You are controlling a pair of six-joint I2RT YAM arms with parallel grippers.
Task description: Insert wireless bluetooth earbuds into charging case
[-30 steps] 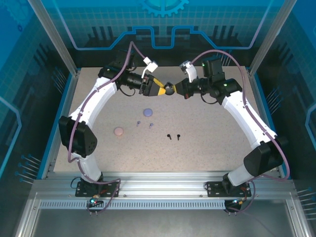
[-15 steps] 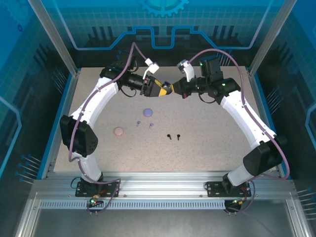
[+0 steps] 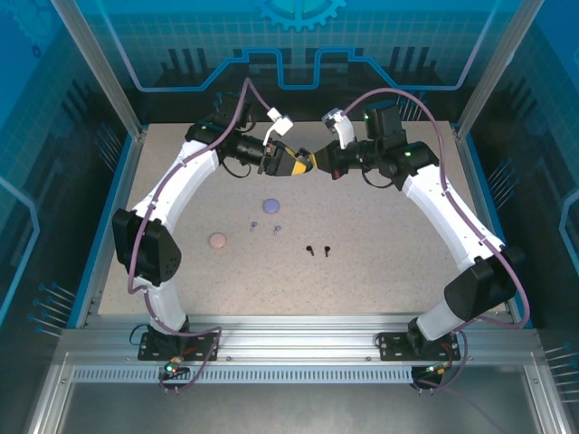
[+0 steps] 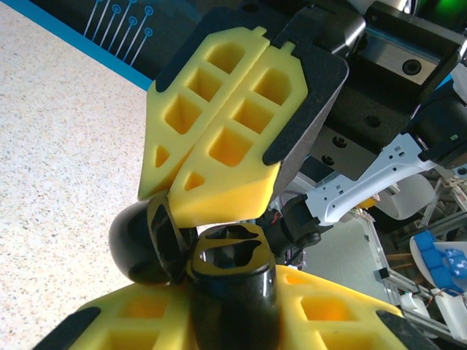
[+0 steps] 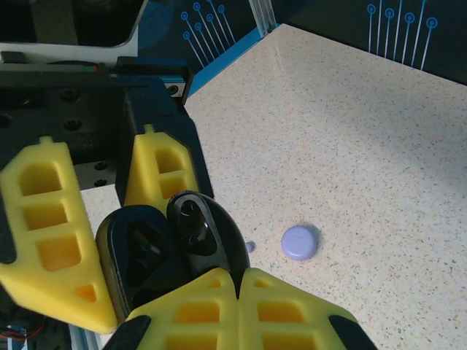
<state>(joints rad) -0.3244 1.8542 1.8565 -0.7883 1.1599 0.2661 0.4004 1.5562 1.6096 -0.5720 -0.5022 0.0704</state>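
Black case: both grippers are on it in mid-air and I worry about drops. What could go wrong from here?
1. The right gripper seems to pinch just the lid edge of the open black case; pulling could slip off or strain the hinge.
2. The left gripper clamps the rounded, glossy base above the table; it could squirt out and fall.

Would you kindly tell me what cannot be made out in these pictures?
- Top external: the black earbuds and lavender earbuds are too small to show their facing.
- Left wrist: the black case, inside the left gripper, is cut off by the bottom edge.
- Right wrist: the right gripper hides the case's near rim; the lavender case is closed, contents hidden.
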